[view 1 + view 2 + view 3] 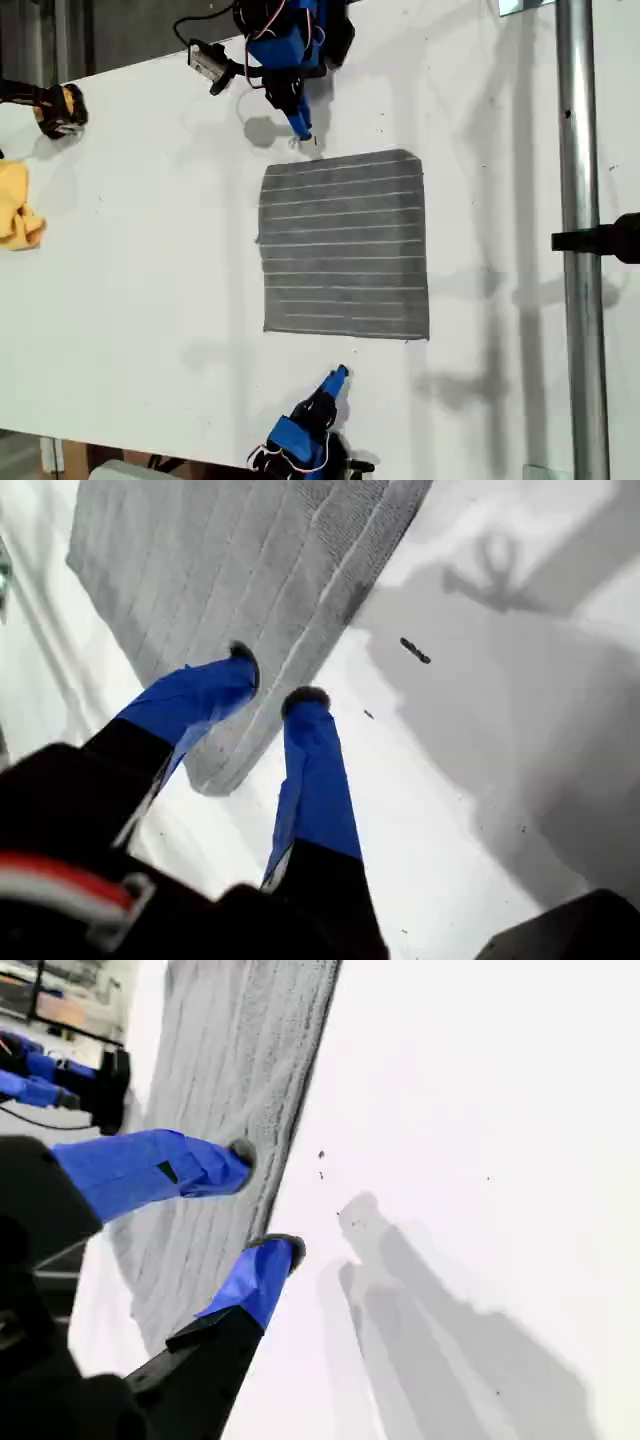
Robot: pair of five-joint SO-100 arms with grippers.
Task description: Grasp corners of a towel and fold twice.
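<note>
In the exterior view the towel (pixel 345 245) lies flat and unfolded on the middle of the white table (pixel 140 300), stripes running across. One blue arm (pixel 285 50) reaches in from the top of that view, its tip just short of the towel's upper edge and near the corner (pixel 266 172) on the exterior view's left. Another arm (pixel 310 430) comes in from the bottom with its tip just short of the lower edge. I cannot tell from the wrist views which of the two is which. In the first wrist view my first gripper (pixel 275 680) has its fingers (pixel 200 700) apart with nothing between them, set astride a striped edge of the towel close to a rounded corner; whether the tips touch cloth I cannot tell. In the second wrist view my second gripper (pixel 263 1203) also has its fingers (pixel 160 1170) spread and empty, one over the cloth and one over bare table, straddling a towel edge. I judge this to be the approach to the first grasp, with no fold made yet. Next, each gripper should come down at its corner, one finger under or against the hem, and close on cloth alone before lifting both corners together.
</note>
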